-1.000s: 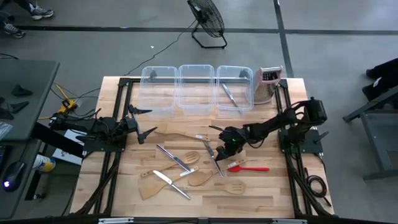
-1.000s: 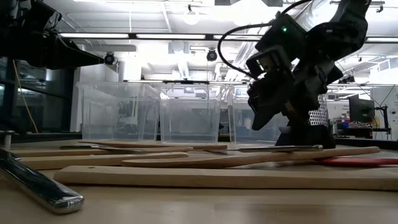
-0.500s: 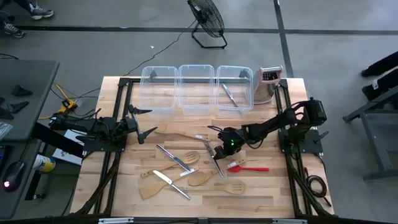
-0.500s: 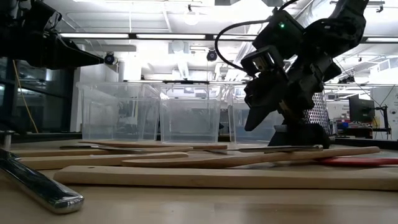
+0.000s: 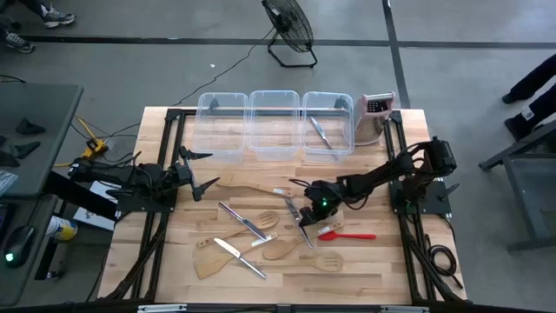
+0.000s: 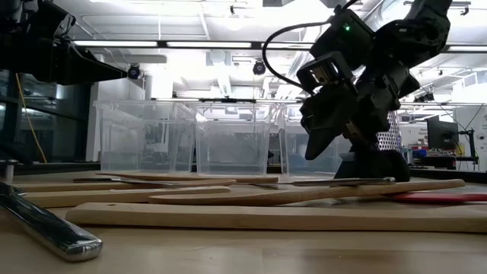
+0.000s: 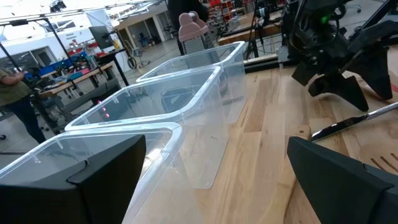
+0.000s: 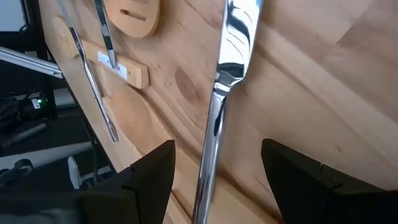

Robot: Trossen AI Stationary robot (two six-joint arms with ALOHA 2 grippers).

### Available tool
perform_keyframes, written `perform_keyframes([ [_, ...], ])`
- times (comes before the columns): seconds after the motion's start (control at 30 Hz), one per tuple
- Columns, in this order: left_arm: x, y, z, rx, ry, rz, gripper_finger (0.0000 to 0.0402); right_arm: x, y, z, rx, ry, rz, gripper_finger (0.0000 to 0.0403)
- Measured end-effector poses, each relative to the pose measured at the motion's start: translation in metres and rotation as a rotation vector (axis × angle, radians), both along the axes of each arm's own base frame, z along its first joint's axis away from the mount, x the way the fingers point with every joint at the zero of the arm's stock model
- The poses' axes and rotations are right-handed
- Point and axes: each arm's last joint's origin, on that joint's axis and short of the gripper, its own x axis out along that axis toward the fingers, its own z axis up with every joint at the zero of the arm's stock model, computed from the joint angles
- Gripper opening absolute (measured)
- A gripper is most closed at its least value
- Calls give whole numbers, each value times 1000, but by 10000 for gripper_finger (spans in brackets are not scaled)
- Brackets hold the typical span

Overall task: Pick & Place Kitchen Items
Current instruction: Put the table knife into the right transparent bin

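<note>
- Kitchen items: approx ten slim utensils scattered on the table (image 5: 365, 265) mid-area, in front of three clear tubs (image 5: 274, 124).
- Metal knife (image 8: 217, 112) lies flat on the wood, directly between the right claw's (image 8: 214, 180) two dark fingers (image 8: 149, 174) in the wrist view; fingers spread wide either side, not touching it.
- High view: right claw (image 5: 305, 209) is over the middle of the spread, arm reaching in from the table's right edge. Low view: it is down among the utensils, close to the wood.
- Red spatula (image 5: 346, 234) just right of that claw; slotted wooden spatula (image 5: 323, 262) nearer the front edge.
- Long wooden spatula (image 5: 252, 189) lies across, between tubs and claw; wooden spoon (image 5: 261, 221) and more silver knives (image 5: 241, 258) to the left/front.
- One silver utensil (image 5: 320, 132) already inside the rightmost tub.
- Box grater (image 5: 373, 116) upright beside the rightmost tub, at back right.
- Left claw (image 5: 201, 170) near the table's left edge, fingers wide open, holding nothing; well apart from the utensils.
- Floor fan (image 5: 290, 29) behind the table.
</note>
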Motion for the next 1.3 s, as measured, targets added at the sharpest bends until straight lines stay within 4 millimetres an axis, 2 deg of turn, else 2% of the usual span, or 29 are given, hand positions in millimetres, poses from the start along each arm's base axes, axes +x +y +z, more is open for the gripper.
perform_keyframes([
  [0.13, 0, 0, 0, 0, 0, 0, 388, 5, 0, 3, -16, 2, -4, 233],
  [0.43, 0, 0, 0, -1, -2, -1, 388, 20, 4, -15, 39, 14, 20, 233],
  [0.93, 0, 0, 0, 0, -2, -1, 388, 25, 4, -13, 39, 15, 24, 229],
  [1.07, 0, 0, 0, 0, -3, -1, 388, 24, 4, -14, 24, 37, 16, 203],
  [1.3, 0, 0, 0, -1, -3, 0, 388, 22, 4, -16, 10, 60, 6, 124],
])
